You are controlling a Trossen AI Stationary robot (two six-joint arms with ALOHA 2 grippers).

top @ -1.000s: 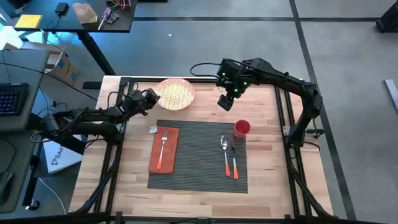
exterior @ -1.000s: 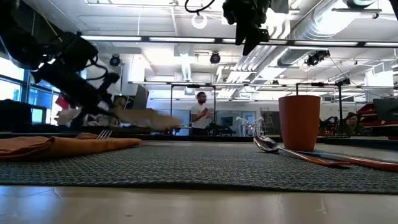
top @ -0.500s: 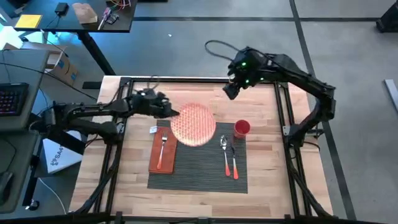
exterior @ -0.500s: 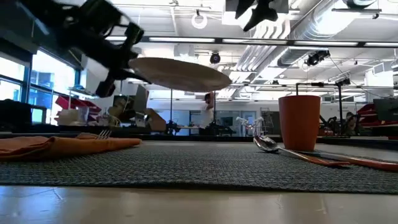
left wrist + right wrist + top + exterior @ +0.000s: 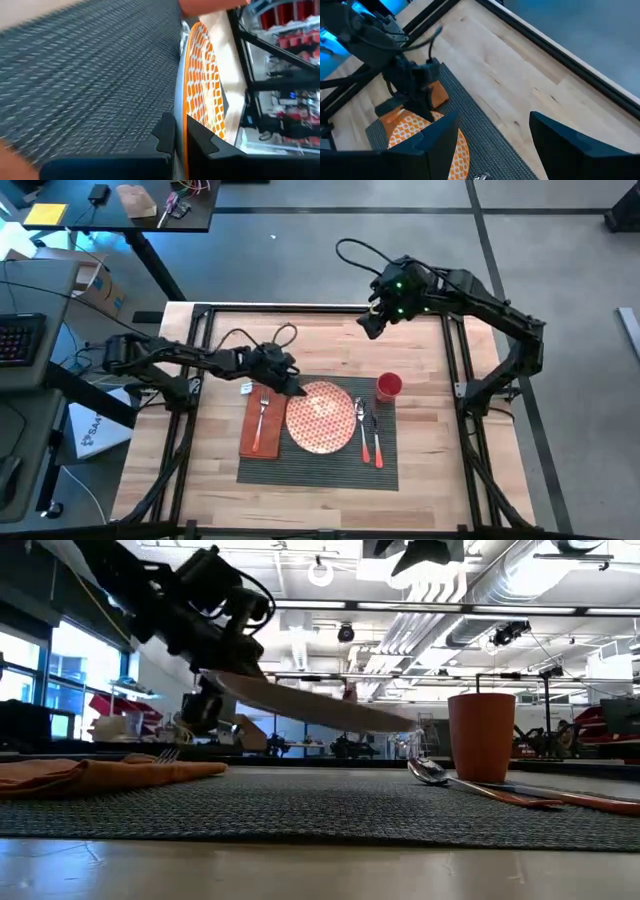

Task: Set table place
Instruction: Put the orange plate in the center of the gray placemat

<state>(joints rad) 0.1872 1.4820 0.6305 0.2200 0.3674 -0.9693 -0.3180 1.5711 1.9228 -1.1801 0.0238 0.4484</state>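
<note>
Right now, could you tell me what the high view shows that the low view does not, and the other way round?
Only the high view shows the plate over the middle of the placemat, between the napkin with its fork and the spoon, with the right gripper waiting open above the table's far edge. Only the low view shows the plate tilted and clear of the mat. Both show the left gripper clamping the plate's rim, and the red cup.

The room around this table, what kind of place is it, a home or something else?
Probably a robotics lab or open workshop, not a home. The wooden table sits in a black rail frame on a bare grey floor, a cluttered desk with a keyboard stands nearby, and exposed ceiling ducts show in the low view.
</note>
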